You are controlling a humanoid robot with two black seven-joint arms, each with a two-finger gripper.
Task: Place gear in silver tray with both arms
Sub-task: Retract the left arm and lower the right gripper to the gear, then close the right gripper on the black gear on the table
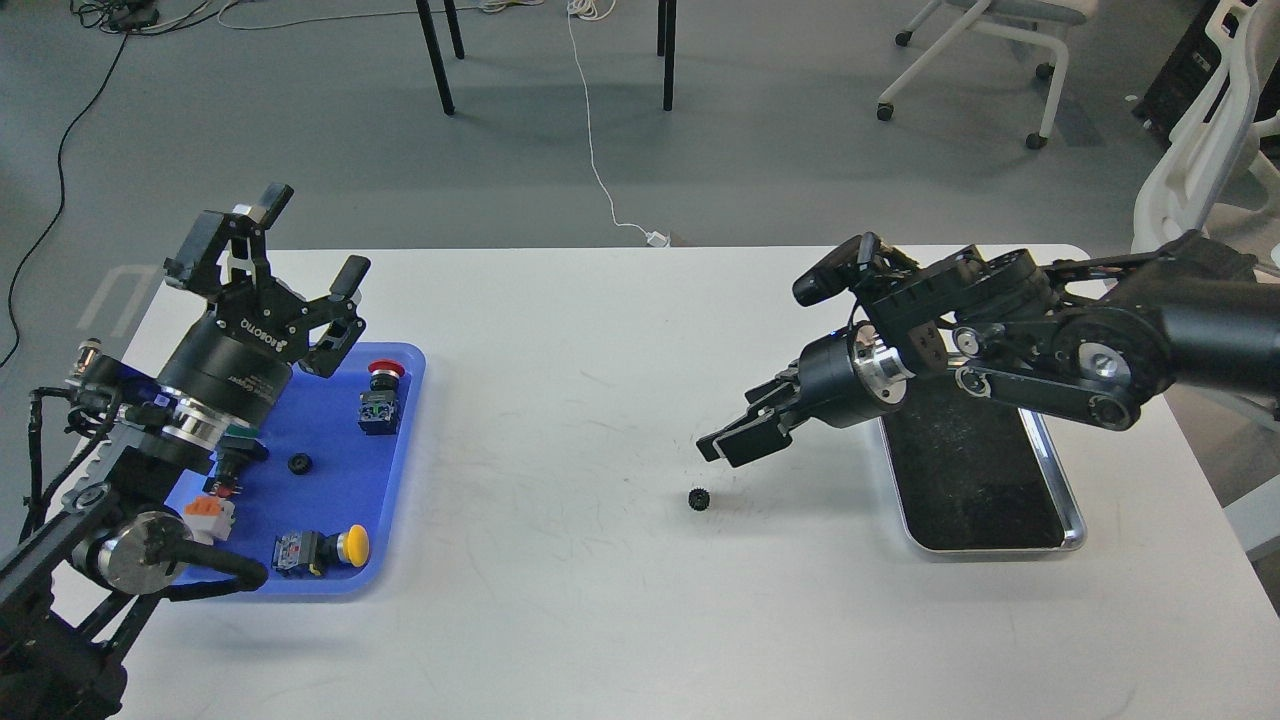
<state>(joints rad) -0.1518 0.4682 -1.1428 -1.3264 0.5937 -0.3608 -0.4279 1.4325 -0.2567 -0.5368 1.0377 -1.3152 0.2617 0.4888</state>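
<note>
A small black gear [699,497] lies on the white counter [600,400], just below my right pincer [722,448], whose fingers look nearly pressed together and grip nothing. The silver tray [1070,500] sits behind that arm, near the gear. My left pincer [310,240] hangs spread over the blue tray [400,480].

Lab, office chairs [985,40], floor cables [600,150]

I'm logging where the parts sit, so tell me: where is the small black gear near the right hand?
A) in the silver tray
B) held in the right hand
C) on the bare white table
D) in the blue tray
C: the gear lies on the white table, below the right hand and left of the silver tray.
</note>
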